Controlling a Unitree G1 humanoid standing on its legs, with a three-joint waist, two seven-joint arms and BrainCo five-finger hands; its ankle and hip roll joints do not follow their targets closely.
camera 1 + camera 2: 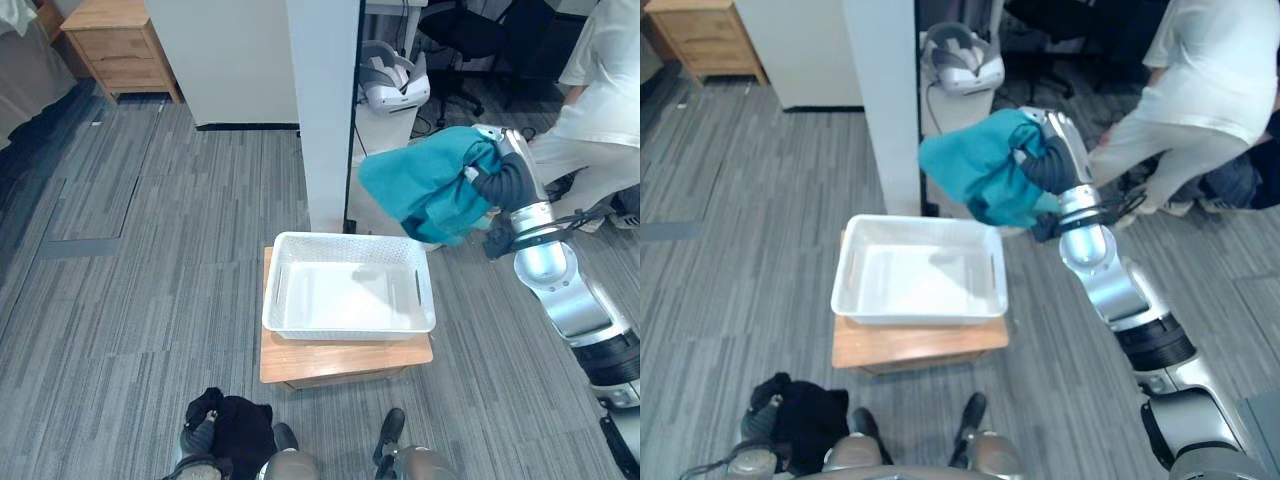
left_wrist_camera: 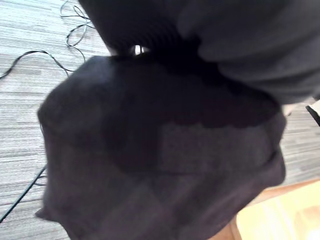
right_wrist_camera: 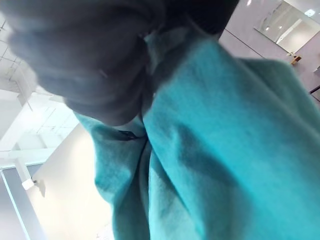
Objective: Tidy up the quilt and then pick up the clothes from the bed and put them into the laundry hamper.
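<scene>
The teal, soft bunched cloth garment hangs in the air from the right robot hand, whose dark-covered fingers are curled into its folds, up and to the right of the white rectangular plastic laundry hamper and not yet over its opening. The cloth looks light and limp: it sags in loose folds below the grip and would likely drape over the rim if let go too near the edge, so a hold in the gathered middle, as here, seems best to keep trailing ends short. A black crumpled cloth garment hangs low from the left robot hand; in the left wrist view the dark cloth covers the fingers, which are closed on it. It looks just as soft and light. The hamper is empty and stands on a low light wooden table, which rests on grey striped carpet floor. A white pillar rises just behind the hamper, a person in white clothes stands near the right arm, and a wooden bedside cabinet stands well apart.
</scene>
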